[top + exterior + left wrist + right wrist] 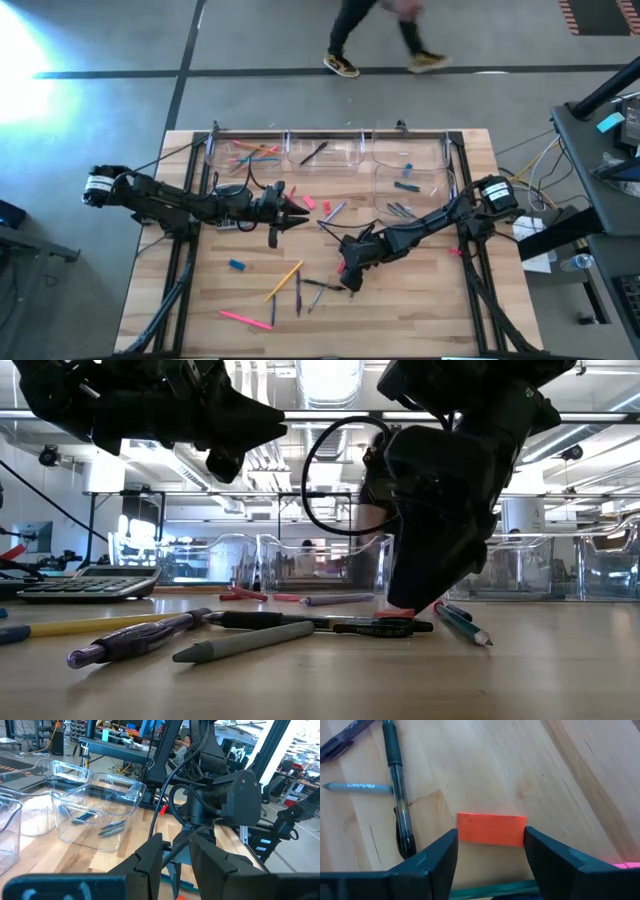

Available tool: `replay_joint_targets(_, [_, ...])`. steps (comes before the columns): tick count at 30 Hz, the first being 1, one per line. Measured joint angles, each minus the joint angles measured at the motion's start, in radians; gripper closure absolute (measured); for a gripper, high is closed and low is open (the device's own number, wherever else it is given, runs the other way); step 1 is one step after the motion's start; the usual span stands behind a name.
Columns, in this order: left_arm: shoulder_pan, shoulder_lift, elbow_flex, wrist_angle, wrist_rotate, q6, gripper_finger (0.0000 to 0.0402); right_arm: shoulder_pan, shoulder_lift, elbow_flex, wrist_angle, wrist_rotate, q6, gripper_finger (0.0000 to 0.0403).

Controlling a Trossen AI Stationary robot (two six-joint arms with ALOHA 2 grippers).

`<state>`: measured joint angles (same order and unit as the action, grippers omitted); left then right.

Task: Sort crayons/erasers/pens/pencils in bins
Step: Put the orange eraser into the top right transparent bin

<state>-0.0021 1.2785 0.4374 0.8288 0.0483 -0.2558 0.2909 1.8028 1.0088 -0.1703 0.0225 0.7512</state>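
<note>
The right gripper (490, 852) straddles an orange-red eraser (491, 830) lying flat on the wooden table (420, 300), its jaws spread to either side and not yet clamped; in the high view it sits at about 6 o'clock of the table's centre. A black pen (399, 795) and a grey crayon (357, 786) lie just beside the eraser. An off-centre squeeze could twist the eraser loose or nudge those sticks. The left gripper (297, 210) hovers near 9 o'clock of centre, jaws narrowly parted and grasping nothing. 4 bins (330, 155) wait at 12 o'clock.
</note>
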Motion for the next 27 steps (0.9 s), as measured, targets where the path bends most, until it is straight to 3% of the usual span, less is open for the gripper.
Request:
replay_joint_targets(12, [0.0, 0.0, 0.001, 0.0, 0.0, 0.0, 0.0318, -0.001, 0.047, -0.001, 0.0, 0.022, -0.019, 0.0287])
replay_joint_targets(22, [0.0, 0.0, 0.001, 0.0, 0.0, 0.001, 0.0318, -0.001, 0.015, -0.002, -0.003, 0.062, -0.047, 0.0384])
replay_joint_targets(27, [0.0, 0.0, 0.0, 0.0, 0.0, 0.005, 0.0318, -0.001, -0.028, -0.002, -0.007, 0.077, -0.06, 0.0393])
